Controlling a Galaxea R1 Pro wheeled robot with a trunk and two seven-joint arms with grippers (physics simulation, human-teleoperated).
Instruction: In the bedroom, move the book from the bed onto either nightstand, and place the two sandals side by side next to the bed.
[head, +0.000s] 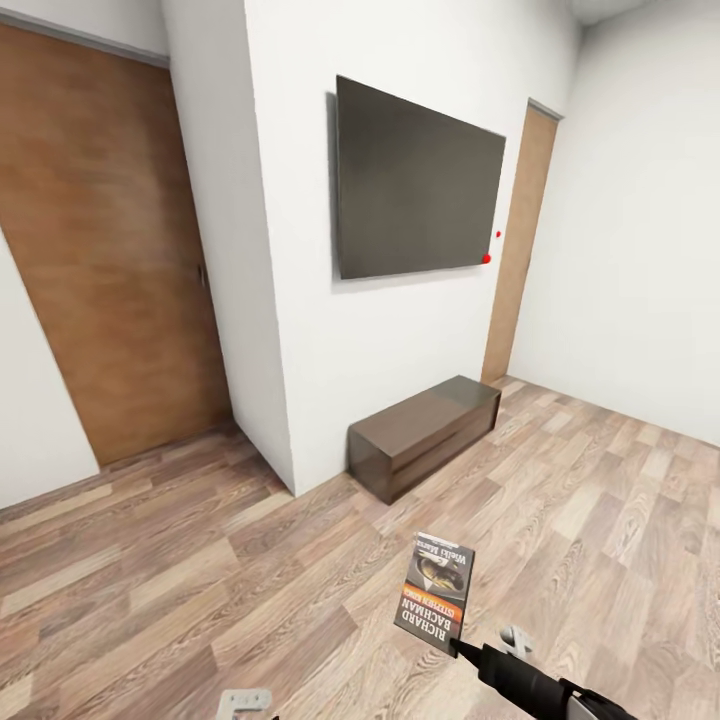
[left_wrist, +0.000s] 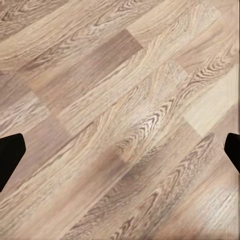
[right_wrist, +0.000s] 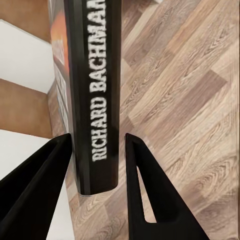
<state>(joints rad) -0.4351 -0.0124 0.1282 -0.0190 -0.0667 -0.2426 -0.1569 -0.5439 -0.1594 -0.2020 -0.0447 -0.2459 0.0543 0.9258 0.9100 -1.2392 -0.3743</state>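
We see the book (head: 435, 592), a thin paperback, held upright above the wood-plank floor (head: 200, 560) of the bedroom. Its dark photo cover carries an orange band and white lettering, which reads upside down from the head camera. In the right wrist view its black spine (right_wrist: 95, 90), lettered "RICHARD BACHMAN" in white, stands between the two black fingers (right_wrist: 145, 185), which clamp its lower end.

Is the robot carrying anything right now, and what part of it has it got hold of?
Yes. The right tool pinches the book at one end of its spine, with a finger on each cover. The left tool is open and holds nothing.
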